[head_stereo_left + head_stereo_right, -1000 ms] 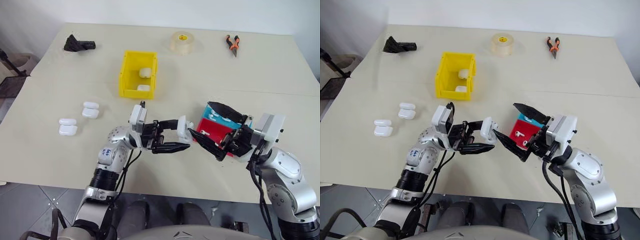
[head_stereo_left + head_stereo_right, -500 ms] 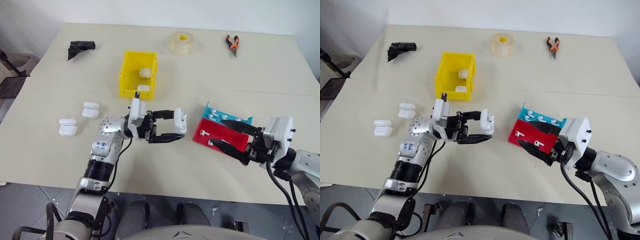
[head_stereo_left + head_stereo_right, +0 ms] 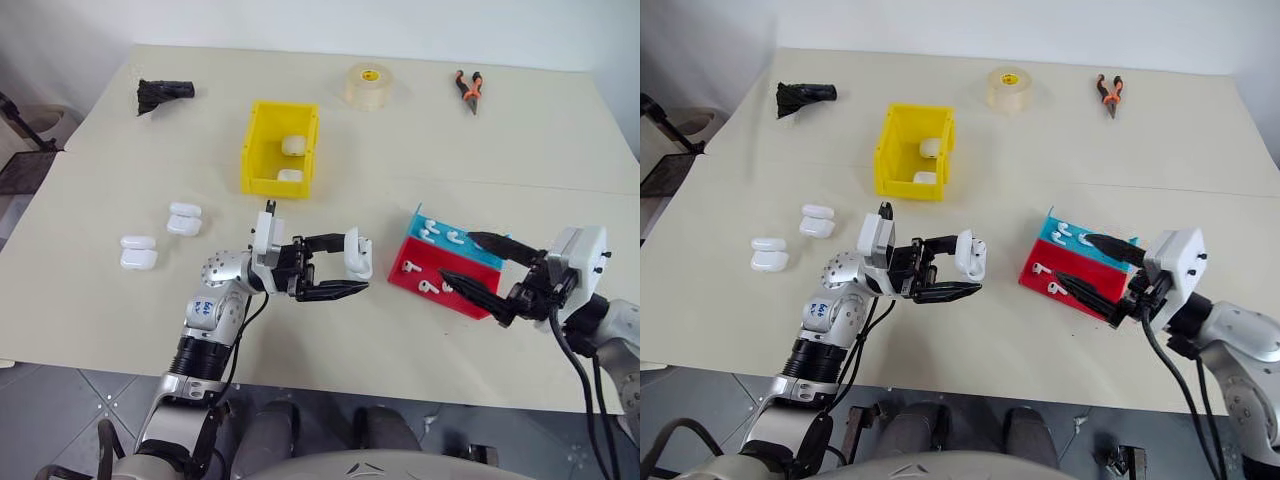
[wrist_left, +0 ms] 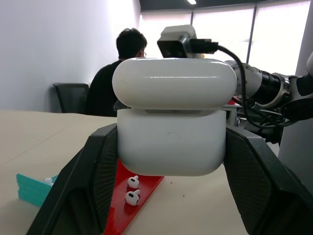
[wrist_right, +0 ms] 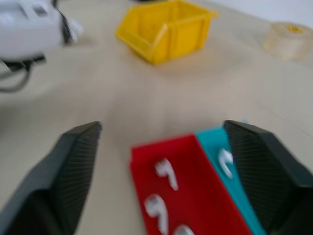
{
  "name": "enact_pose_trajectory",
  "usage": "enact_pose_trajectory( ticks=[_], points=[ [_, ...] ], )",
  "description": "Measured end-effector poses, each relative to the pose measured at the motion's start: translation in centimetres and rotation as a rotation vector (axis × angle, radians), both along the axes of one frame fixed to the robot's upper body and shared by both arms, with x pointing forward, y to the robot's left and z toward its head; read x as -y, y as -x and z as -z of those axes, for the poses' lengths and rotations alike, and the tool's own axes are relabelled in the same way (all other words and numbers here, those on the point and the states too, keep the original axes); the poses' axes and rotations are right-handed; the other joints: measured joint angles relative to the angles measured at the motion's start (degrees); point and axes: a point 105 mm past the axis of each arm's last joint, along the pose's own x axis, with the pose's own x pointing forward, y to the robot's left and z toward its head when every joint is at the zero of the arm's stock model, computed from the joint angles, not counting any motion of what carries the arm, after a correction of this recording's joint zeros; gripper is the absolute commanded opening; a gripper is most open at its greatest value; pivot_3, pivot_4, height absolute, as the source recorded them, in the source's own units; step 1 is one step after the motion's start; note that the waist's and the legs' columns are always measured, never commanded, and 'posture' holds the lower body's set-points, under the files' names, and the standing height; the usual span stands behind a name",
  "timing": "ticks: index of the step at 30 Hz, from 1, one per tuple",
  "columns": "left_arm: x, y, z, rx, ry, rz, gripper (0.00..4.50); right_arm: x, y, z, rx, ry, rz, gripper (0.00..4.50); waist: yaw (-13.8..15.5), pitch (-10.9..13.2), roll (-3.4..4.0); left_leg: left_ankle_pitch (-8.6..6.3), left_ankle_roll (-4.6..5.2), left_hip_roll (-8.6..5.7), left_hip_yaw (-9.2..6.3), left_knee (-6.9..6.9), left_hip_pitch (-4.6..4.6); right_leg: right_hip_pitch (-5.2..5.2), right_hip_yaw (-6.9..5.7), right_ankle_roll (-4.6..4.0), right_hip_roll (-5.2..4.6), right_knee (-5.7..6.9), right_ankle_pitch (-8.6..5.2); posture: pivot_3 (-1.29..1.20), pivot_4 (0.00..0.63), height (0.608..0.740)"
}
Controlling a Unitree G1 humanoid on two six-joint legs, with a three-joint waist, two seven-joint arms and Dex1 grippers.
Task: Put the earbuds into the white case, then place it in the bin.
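Note:
My left gripper [image 3: 357, 262] is shut on a white case [image 3: 358, 252], held above the table's middle with its lid on top; the left wrist view shows the case [image 4: 171, 117] between both black fingers. My right gripper [image 3: 457, 255] stands open over the red tray [image 3: 420, 255], nothing between its fingers. Loose earbuds [image 3: 425, 287] lie in that tray, and more earbuds [image 3: 455, 237] in the blue tray [image 3: 418, 215] behind it. The yellow bin [image 3: 252, 150] stands further back, left of centre, with two white cases [image 3: 292, 145] inside.
Two white cases [image 3: 183, 218] [image 3: 136, 252] lie on the table to the left. A tape roll [image 3: 366, 85], pliers [image 3: 467, 90] and a black object [image 3: 160, 93] sit along the far edge. A person [image 4: 117, 73] sits in the background.
My right gripper drew away from the held case, moving right to hang over the trays; its fingers narrowed, then spread wide again. The left gripper kept hold of the case.

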Motion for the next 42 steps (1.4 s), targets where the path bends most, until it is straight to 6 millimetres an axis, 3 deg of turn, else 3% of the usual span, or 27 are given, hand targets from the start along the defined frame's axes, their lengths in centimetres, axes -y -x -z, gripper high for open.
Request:
enact_pose_trajectory(
  ticks=[8,15,22,26,30,34,37,42],
  points=[
    [0.2,0.7,-0.1,-0.004,0.039,0.024,2.82,3.7,-0.8,0.9,-0.114,0.157,0.015,4.47,0.0,0.0,0.0,0.0,0.01,0.02,0.07,0.0,0.01,0.0,0.01,0.0,0.0,-0.02,0.0,0.0,0.15,0.74],
    [0.6,1.1,0.1,-0.011,0.075,0.033,2.82,5.4,-5.9,-2.5,-0.185,0.365,0.097,4.47,-0.7,0.0,0.06,0.06,0.03,0.12,0.13,-0.01,0.0,0.0,0.08,-0.01,-0.03,-0.24,0.0,0.0,0.15,0.74],
    [1.1,1.2,0.1,-0.024,0.103,0.031,2.82,5.5,-9.6,-2.3,-0.336,0.554,0.119,4.47,-0.4,0.0,0.09,0.06,0.04,0.01,0.13,-0.04,-0.18,-0.17,0.07,0.01,-0.15,-0.27,0.01,0.0,0.15,0.74],
    [1.5,1.4,0.1,-0.034,0.118,0.034,2.82,5.4,-11.2,-0.9,-0.401,0.648,0.103,4.47,-0.1,0.0,0.09,0.06,0.04,-0.01,0.06,-0.03,-0.21,-0.19,0.02,0.01,-0.16,-0.27,0.01,0.0,0.15,0.74],
    [1.5,1.5,-0.1,-0.028,0.123,0.029,2.82,5.5,-11.8,0.9,-0.485,0.716,0.056,4.47,-0.2,0.0,0.09,0.06,0.04,-0.02,0.07,-0.04,-0.24,-0.22,-0.07,0.01,-0.15,-0.25,0.01,0.0,0.15,0.74],
    [1.5,1.6,-0.3,-0.023,0.128,0.024,2.82,5.8,-12.2,1.3,-0.503,0.764,0.039,4.47,-0.3,0.0,0.09,0.06,0.04,-0.02,0.09,-0.04,-0.24,-0.23,-0.12,0.02,-0.14,-0.25,0.02,0.0,0.15,0.74],
    [1.5,1.6,-0.1,-0.033,0.13,0.013,2.82,5.8,-12.5,1.7,-0.512,0.796,0.023,3.85,-0.4,0.0,0.09,0.06,0.03,-0.01,0.09,-0.03,-0.23,-0.23,-0.12,0.02,-0.13,-0.24,0.02,0.0,0.15,0.74],
    [1.4,1.5,-0.1,-0.038,0.133,-0.003,2.82,5.8,-12.6,2.7,-0.536,0.817,-0.014,2.15,-0.4,0.0,0.09,0.06,0.03,-0.01,0.09,-0.01,-0.22,-0.23,-0.13,0.03,-0.14,-0.23,0.02,0.0,0.15,0.74]
  ],
)
